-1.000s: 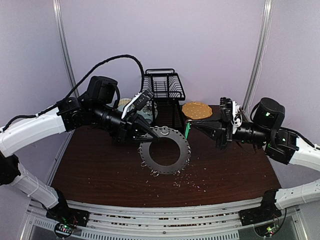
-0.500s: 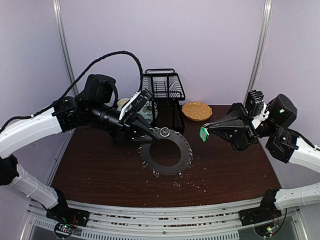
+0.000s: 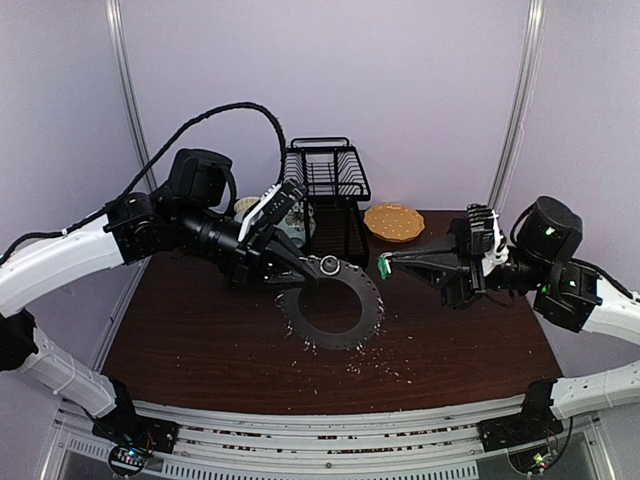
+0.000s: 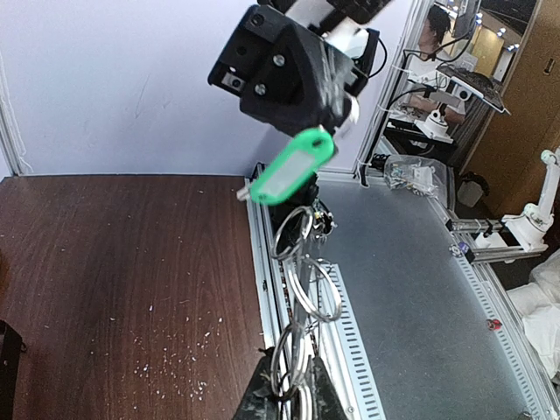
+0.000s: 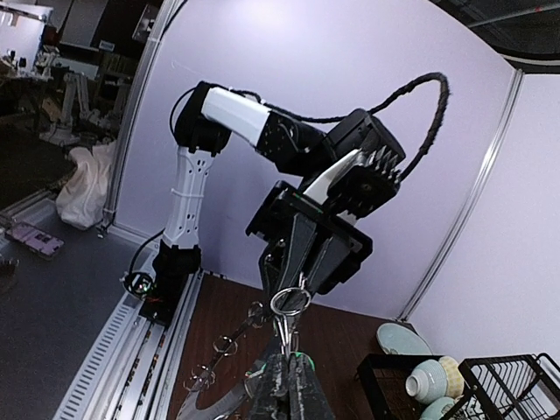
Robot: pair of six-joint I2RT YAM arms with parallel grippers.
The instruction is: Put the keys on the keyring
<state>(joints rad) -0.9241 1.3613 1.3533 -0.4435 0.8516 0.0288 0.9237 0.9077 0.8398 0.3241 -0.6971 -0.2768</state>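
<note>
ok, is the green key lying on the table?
No, the right fingers hold the green key in the air beside the keyring.

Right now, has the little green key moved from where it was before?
Yes. The green key swung right, away from the dish rack, then came back left toward it and the keyring.

Top view: keyring (image 3: 300, 322) rim at 11 o'clock hidden under left gripper (image 3: 308, 268); key (image 3: 384, 267) blade too small to tell. Right wrist view: key head mostly buried between right gripper (image 5: 289, 385) fingers, themselves cut off at 6 o'clock edge. Left wrist view: keyring disc indistinct, cropped at 6 o'clock.
</note>
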